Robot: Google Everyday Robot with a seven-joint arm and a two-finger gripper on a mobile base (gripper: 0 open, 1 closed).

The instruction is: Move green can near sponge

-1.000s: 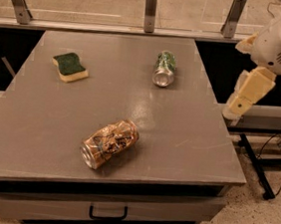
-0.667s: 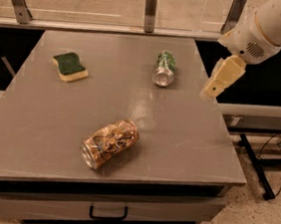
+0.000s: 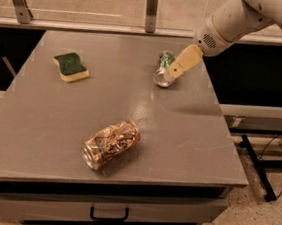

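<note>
The green can (image 3: 163, 66) lies on its side at the back right of the grey table (image 3: 54, 120), its silver end facing the front. The sponge (image 3: 71, 66), dark green on top with a pale yellow base, lies at the back left of the table. The gripper (image 3: 178, 68) comes in from the upper right on a white arm (image 3: 236, 19). Its tan fingers (image 3: 185, 59) hang right beside and partly in front of the green can's right side. The can and the sponge are far apart.
A larger orange-brown patterned can (image 3: 110, 144) lies on its side near the table's front middle. A railing with metal posts (image 3: 151, 2) runs behind the table. A drawer with a black handle (image 3: 108, 214) sits under the front edge. The floor lies to the right.
The arm has swung left and down from off the table's right side, bringing the gripper to the green can. The cans and sponge have not moved.
</note>
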